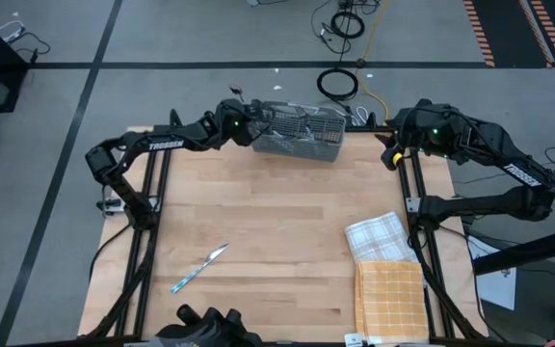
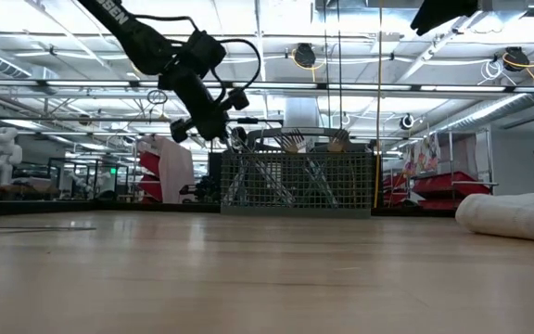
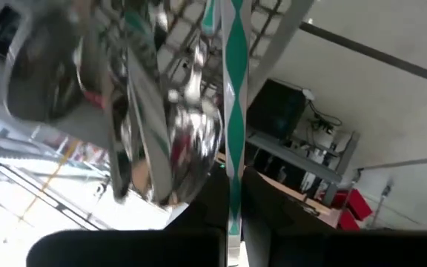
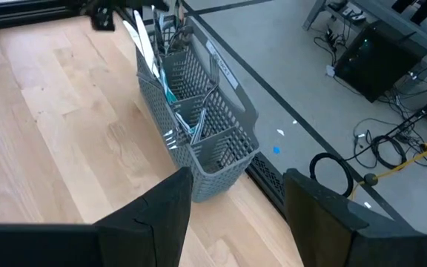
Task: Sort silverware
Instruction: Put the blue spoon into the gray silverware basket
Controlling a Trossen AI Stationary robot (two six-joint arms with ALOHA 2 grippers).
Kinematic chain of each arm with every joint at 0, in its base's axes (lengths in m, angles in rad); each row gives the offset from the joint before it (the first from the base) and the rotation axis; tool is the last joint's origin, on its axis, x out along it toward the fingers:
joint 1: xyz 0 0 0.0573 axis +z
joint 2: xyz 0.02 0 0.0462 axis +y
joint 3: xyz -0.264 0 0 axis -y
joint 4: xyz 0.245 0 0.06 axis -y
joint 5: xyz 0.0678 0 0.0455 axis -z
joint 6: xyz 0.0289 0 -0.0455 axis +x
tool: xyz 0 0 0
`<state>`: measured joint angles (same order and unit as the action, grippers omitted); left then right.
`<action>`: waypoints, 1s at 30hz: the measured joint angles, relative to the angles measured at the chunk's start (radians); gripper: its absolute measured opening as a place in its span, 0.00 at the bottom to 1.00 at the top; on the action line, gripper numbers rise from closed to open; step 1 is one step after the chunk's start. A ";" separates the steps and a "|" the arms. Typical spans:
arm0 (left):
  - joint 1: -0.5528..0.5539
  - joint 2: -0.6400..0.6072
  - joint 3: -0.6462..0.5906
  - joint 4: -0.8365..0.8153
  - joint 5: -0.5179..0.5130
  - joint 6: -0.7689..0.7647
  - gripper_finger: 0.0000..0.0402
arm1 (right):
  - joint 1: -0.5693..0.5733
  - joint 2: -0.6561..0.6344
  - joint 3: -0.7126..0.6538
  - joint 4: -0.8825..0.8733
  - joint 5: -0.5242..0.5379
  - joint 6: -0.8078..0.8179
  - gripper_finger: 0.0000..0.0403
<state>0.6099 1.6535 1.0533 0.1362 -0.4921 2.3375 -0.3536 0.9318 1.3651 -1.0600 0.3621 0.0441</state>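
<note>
The grey wire-mesh caddy (image 1: 302, 135) stands at the table's far edge, with several pieces of silverware upright in its compartments (image 4: 180, 111). My left gripper (image 1: 239, 120) hovers over the caddy's left end (image 2: 225, 130), shut on one piece with a teal-patterned handle. A shiny spoon bowl (image 3: 191, 148) shows close beside it. One knife (image 1: 200, 267) lies flat on the table near the near left corner. My right gripper (image 4: 236, 215) waits open at the far right corner (image 1: 393, 154), touching nothing. My left gripper pinches the patterned handle (image 3: 233, 200) of one piece of silverware between its two fingers. The handle runs straight out from between the fingers toward the caddy. The piece's head is not distinguishable among the other metal. Whether it rests in the caddy, I cannot tell.
A grey-and-white checked towel (image 1: 379, 236) and an orange checked towel (image 1: 390, 299) lie at the table's near right. The bare wooden top (image 1: 277, 222) spreads between the caddy and the knife. Cables lie on the floor beyond the far edge.
</note>
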 joint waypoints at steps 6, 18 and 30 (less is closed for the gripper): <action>-0.017 0.000 -0.024 0.023 -0.019 0.001 0.04 | 0.000 0.000 0.000 0.020 0.003 -0.001 0.49; -0.063 -0.049 -0.025 -0.008 -0.031 -0.001 0.17 | 0.000 0.001 0.000 0.009 -0.001 -0.019 0.49; -0.063 -0.052 -0.023 -0.038 0.002 -0.065 0.18 | 0.000 0.044 0.000 0.012 -0.029 -0.041 0.49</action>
<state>0.5472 1.6012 1.0302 0.0986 -0.4898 2.2723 -0.3534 0.9759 1.3651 -1.0477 0.3330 0.0035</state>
